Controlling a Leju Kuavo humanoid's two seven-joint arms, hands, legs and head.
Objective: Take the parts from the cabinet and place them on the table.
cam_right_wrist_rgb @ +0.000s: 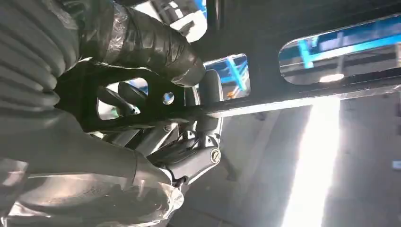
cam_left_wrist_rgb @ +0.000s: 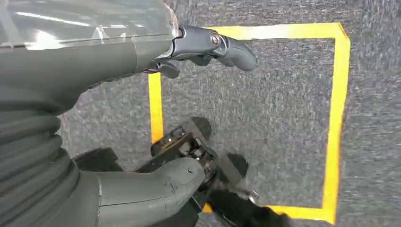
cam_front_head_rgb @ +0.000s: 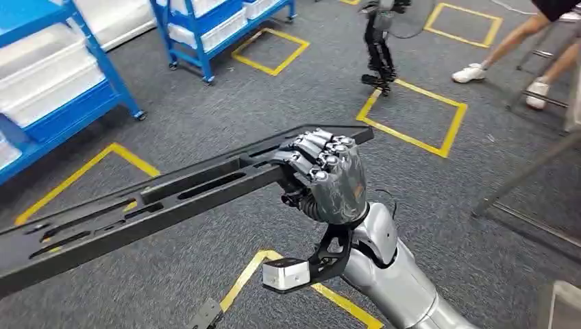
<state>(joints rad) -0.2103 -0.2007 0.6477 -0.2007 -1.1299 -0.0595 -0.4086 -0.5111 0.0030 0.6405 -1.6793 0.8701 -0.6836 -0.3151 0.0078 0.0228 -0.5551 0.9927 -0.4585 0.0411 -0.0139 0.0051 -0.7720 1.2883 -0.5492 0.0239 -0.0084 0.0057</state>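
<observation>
A long, flat black part with slots [cam_front_head_rgb: 171, 192] stretches from the lower left of the head view to the middle, held level above the carpet. My right hand [cam_front_head_rgb: 329, 178] grips it near its far end, fingers curled over the top edge. In the right wrist view the same black part [cam_right_wrist_rgb: 302, 47] crosses close to the camera, and my right hand [cam_right_wrist_rgb: 142, 42] wraps around it. My left hand [cam_left_wrist_rgb: 94, 94] hangs over the floor, its fingers [cam_left_wrist_rgb: 227, 47] and thumb [cam_left_wrist_rgb: 156, 182] apart with nothing between them.
Blue shelving carts with white bins stand at the far left [cam_front_head_rgb: 62, 89] and top centre [cam_front_head_rgb: 212, 27]. Yellow tape squares [cam_front_head_rgb: 411, 116] mark the grey carpet. A person's legs [cam_front_head_rgb: 521, 34] show at top right, near a dark stand [cam_front_head_rgb: 380, 48]. Metal frame legs [cam_front_head_rgb: 527, 171] lie at right.
</observation>
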